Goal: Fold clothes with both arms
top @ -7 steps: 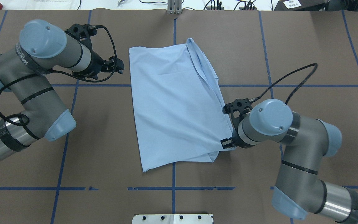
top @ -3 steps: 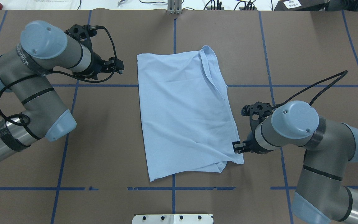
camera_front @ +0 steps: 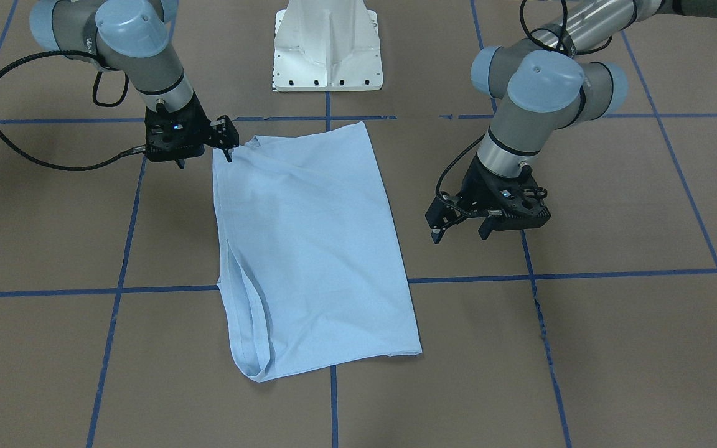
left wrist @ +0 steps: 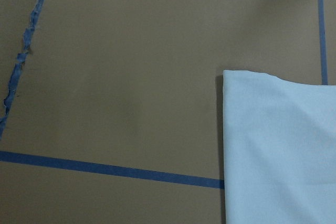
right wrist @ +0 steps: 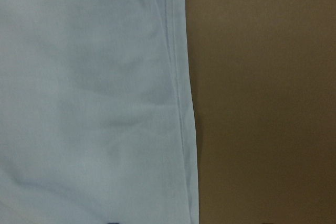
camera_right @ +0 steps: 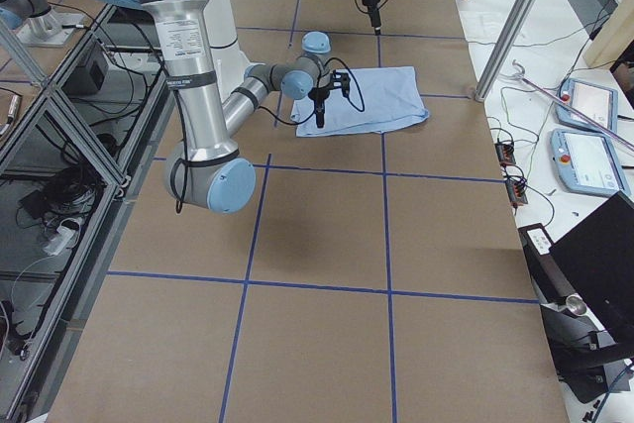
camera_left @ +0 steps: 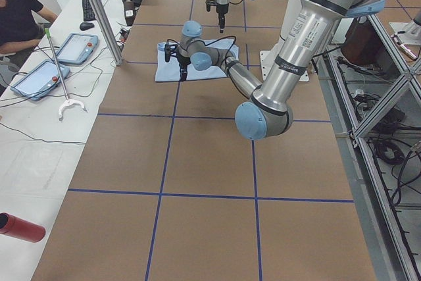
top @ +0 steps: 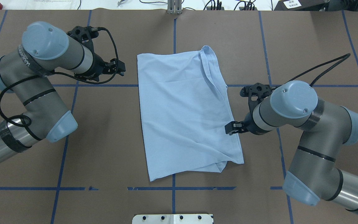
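Note:
The clothes are one pale blue T-shirt [top: 185,112], lying folded and flat in the middle of the table, with a hemmed fold running along its right side [top: 211,73]. In the front-facing view the T-shirt [camera_front: 309,249] shows the same fold on that view's left. My right gripper [top: 237,128] hovers open at the shirt's right edge, holding nothing. The right wrist view shows only the shirt's stitched hem [right wrist: 178,98] against brown table. My left gripper [top: 114,70] is open, a little left of the shirt's far left corner and apart from it. That corner [left wrist: 226,77] appears in the left wrist view.
Blue tape lines [top: 104,85] grid the brown table. The white pedestal base [camera_front: 327,50] stands at the robot's side. In the left side view a person [camera_left: 16,11] sits by tablets [camera_left: 75,47], with a red cylinder [camera_left: 20,227] near the edge.
My right gripper dragged the shirt to the right, let go at its near right corner, then moved farther along the right edge. The left arm barely shifted.

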You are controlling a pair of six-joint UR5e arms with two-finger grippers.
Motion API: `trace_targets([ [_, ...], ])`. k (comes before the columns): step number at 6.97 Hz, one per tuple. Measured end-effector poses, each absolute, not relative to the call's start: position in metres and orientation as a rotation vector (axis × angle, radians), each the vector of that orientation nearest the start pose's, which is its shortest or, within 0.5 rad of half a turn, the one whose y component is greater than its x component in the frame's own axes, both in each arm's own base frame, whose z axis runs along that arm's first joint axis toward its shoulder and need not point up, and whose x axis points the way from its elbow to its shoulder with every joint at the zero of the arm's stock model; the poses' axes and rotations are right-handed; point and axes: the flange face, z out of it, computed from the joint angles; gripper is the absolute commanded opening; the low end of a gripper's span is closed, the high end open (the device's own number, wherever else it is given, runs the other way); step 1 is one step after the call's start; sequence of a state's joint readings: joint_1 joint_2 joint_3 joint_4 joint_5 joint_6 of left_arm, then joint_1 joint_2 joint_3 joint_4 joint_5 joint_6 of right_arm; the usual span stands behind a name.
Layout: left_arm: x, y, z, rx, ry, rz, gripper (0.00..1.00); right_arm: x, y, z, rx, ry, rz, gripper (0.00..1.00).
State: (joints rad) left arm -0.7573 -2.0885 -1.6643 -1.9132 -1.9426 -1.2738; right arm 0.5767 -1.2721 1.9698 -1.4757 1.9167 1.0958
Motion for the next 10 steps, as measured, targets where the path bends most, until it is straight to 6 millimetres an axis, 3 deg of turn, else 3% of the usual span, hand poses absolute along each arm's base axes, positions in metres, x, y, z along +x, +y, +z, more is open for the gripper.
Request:
trace_targets([
  [2, 0.456, -0.486, 0.271, 0.000, 1.049, -0.266, 1.00, -0.391, -0.423, 0.291, 0.150, -0.871, 0.029, 1.00],
  [5, 0.527, -0.408, 0.254, -0.204, 1.072, -0.442, 1.00, -0.381, -0.433, 0.282, 0.155, -0.889, 0.068, 1.00],
  [10, 0.570, -0.353, 0.250, -0.339, 1.021, -0.627, 1.00, -0.383, -0.434, 0.272, 0.138, -0.910, 0.103, 1.00],
])
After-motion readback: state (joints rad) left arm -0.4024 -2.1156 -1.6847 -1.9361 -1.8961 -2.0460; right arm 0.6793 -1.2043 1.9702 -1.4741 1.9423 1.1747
